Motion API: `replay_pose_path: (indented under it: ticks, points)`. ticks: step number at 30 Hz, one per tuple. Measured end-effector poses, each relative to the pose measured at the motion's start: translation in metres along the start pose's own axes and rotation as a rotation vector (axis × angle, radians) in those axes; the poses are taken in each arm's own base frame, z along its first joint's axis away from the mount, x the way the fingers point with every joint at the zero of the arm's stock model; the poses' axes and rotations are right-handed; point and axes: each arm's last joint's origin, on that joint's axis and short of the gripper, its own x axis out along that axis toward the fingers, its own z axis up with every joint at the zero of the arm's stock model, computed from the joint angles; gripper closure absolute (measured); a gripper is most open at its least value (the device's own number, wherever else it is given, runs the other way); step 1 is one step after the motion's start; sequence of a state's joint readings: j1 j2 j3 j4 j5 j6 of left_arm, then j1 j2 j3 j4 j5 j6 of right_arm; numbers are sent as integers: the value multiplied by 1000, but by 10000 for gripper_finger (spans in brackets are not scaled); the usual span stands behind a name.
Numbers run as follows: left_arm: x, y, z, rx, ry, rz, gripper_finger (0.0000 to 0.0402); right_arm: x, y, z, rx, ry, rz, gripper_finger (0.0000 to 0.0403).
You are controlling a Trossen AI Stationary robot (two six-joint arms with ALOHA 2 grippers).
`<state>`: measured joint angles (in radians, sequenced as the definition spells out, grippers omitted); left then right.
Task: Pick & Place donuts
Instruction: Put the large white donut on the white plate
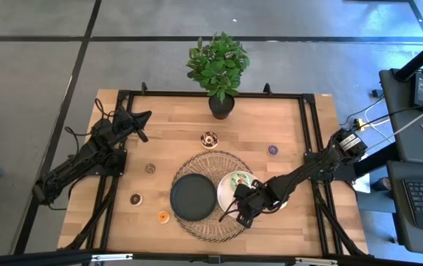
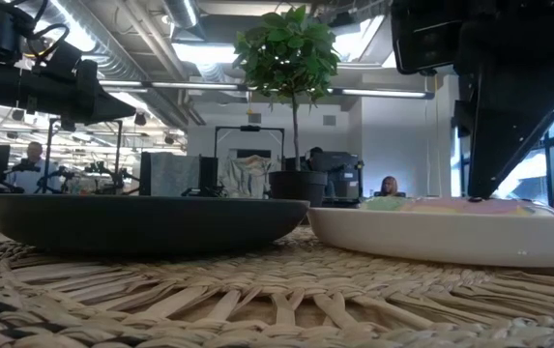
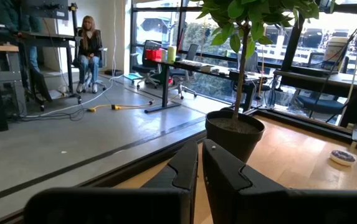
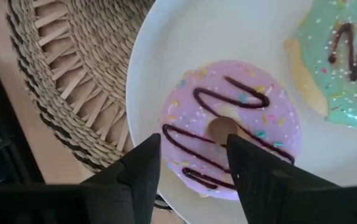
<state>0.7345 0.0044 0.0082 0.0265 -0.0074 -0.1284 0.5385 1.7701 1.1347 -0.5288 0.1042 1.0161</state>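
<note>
My right gripper (image 4: 190, 155) is open and points down over the white plate (image 1: 228, 179). Its fingers stand over the near half of a pink donut (image 4: 231, 124) with chocolate drizzle, which lies flat on that plate next to a green donut (image 4: 343, 59). Loose donuts lie flat on the table: a chocolate-and-cream one (image 1: 210, 138), a purple one (image 1: 272, 149), a brown one (image 1: 150, 168), a dark one (image 1: 135, 199) and an orange one (image 1: 163, 216). My left gripper (image 3: 200, 168) is shut and waits raised near the table's far left corner (image 1: 141, 118). My right gripper comes at the pink donut from above, one open finger (image 4: 141, 165) over its outer edge and the other (image 4: 250, 162) beside its hole. Whether the fingers touch the icing (image 4: 190, 140) I cannot tell. The donut lies flat on the white plate.
A black plate (image 1: 193, 196) sits beside the white plate on a round woven mat (image 1: 210, 227). A potted plant (image 1: 219, 70) stands at the far edge. Black rails frame the table. Bare wood lies to the mat's left and right. People sit in the room beyond.
</note>
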Motion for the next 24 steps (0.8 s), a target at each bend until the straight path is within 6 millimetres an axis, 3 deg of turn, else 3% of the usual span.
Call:
replay_pose_path:
  ticks: [5,14,18,24]
  points:
    - [0,0,0,0,0,0,382,-10,-3,-1,25,9,-11,218]
    - [0,0,0,0,0,0,382,-62,-21,-5,97,36,-74,223]
    - [0,0,0,0,0,0,382,-80,-35,-15,173,94,-187,223]
    - [0,0,0,0,0,0,382,-86,-49,-31,248,164,-354,223]
